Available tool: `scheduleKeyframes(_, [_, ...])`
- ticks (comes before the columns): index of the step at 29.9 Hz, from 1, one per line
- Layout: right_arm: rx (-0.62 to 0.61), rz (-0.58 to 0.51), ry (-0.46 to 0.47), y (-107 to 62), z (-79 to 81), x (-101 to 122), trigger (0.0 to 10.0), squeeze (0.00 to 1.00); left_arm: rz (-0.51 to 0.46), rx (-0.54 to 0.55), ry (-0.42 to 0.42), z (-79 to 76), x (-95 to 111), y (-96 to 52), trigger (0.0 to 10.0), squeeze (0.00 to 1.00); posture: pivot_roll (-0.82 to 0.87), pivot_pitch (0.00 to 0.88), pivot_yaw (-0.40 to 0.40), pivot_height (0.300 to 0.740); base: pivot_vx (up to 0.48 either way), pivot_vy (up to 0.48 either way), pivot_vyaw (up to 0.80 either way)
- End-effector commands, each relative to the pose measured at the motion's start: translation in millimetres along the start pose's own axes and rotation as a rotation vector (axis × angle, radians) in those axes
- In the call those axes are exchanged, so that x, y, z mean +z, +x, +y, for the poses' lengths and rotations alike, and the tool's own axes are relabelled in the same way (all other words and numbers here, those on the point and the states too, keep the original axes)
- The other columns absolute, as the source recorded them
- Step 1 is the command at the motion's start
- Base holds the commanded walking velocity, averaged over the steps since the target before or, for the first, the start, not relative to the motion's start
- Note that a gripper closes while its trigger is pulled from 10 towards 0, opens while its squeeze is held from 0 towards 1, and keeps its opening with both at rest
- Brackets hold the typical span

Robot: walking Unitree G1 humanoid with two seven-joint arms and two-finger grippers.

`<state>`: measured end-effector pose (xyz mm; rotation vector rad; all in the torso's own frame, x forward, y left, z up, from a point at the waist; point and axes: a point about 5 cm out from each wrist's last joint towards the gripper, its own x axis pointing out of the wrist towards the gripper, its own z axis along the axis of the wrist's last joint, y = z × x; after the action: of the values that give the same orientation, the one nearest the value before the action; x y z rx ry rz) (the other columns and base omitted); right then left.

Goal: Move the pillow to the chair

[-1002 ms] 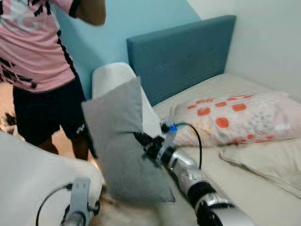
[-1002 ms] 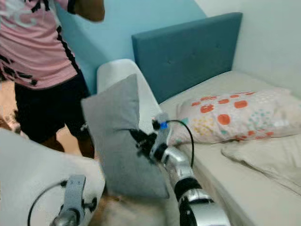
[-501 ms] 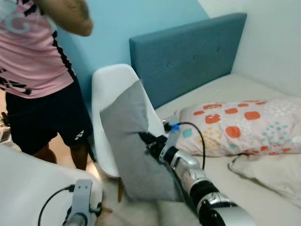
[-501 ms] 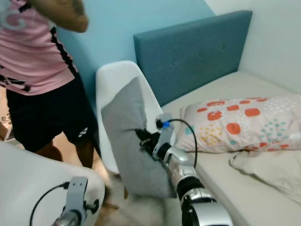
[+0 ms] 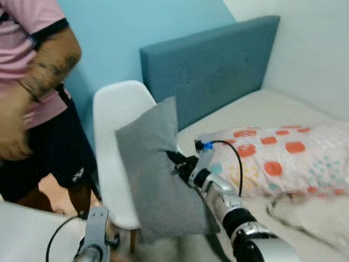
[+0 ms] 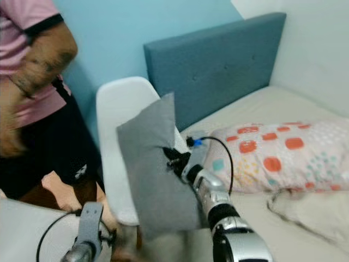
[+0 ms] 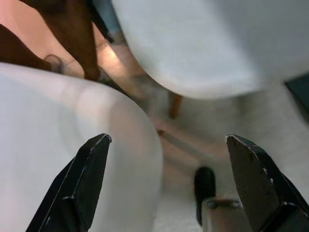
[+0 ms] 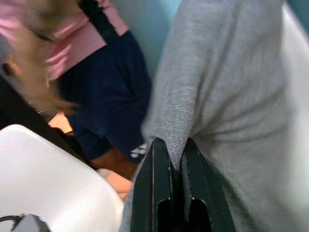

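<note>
The grey pillow [image 5: 158,174] hangs in the air in front of the white chair [image 5: 114,147], between me and its backrest. It looks light and soft, sagging around the pinch, so I judge a fold of fabric a fair hold. My right hand [image 5: 175,162] is pressed together on that fold. My left hand [image 7: 166,186] is spread, low beside another white seat [image 7: 58,159]. No containers here.
</note>
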<state>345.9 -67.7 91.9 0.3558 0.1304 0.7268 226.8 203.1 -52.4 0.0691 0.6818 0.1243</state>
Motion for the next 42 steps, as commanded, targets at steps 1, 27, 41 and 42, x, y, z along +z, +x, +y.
scheduleKeyframes(1, [0.044, -0.062, -0.018, 7.3, 6.7, 13, 10.0, 0.00, 0.013, 0.014, 0.005, 6.2, -3, -0.8, 10.0, 0.00, 0.06, 0.000, 0.062, 0.738, 0.360, 0.000, 0.00])
scheduleKeyframes(27, [0.336, 0.186, 0.017, 8.3, 40.3, -27, 10.0, 0.00, -0.070, 0.222, 0.072, 25.6, 18, 2.4, 10.0, 0.00, 0.07, 0.000, 0.039, 0.738, 0.124, 0.000, 0.00])
scheduleKeyframes(41, [0.126, 0.315, -0.022, 4.3, 22.7, -38, 10.0, 0.00, -0.163, 0.226, 0.054, 19.9, 35, 4.5, 10.0, 0.00, 0.09, 0.000, 0.039, 0.698, 0.000, 0.000, 0.00])
scheduleKeyframes(42, [0.112, 0.322, -0.026, 2.4, 20.7, -40, 10.0, 0.00, -0.161, 0.220, 0.054, 18.5, 34, 4.4, 10.0, 0.00, 0.09, 0.000, 0.039, 0.693, 0.000, 0.000, 0.00])
